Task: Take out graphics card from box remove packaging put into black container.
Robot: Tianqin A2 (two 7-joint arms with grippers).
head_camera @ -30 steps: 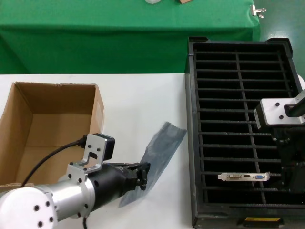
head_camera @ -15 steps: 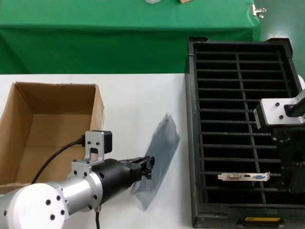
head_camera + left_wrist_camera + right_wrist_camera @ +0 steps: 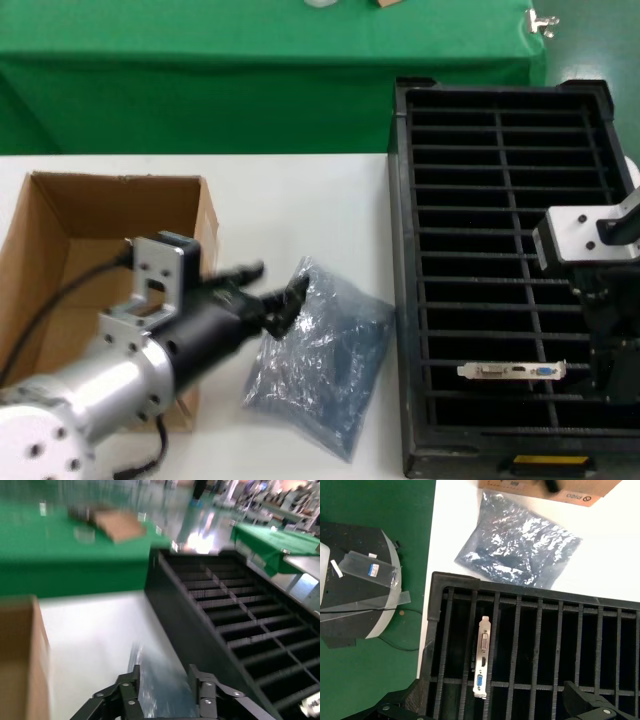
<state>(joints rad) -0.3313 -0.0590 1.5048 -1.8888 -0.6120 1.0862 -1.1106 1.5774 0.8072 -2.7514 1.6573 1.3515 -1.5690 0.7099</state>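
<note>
The packaging [image 3: 320, 360], a crinkly grey-blue bag, lies flat on the white table between the box [image 3: 100, 230] and the black container [image 3: 500, 150]. My left gripper [image 3: 270, 285] is open just above the bag's edge nearest the box; the bag [image 3: 160, 680] shows below, between its spread jaws. The graphics card [image 3: 510, 370] stands in a near slot of the container, silver bracket and blue port up; it also shows in the right wrist view [image 3: 482, 657]. My right gripper [image 3: 495, 712] is open and empty above the container, near the card.
The brown box stands open on the left of the table, right by my left arm. A green-draped table [image 3: 200, 80] runs along the back. A round black base [image 3: 355, 580] stands on the green floor beside the container's near corner.
My left gripper has opened and let go of the bag, then swung up and left towards the box. The bag has dropped flat on the table. The right arm has not moved.
</note>
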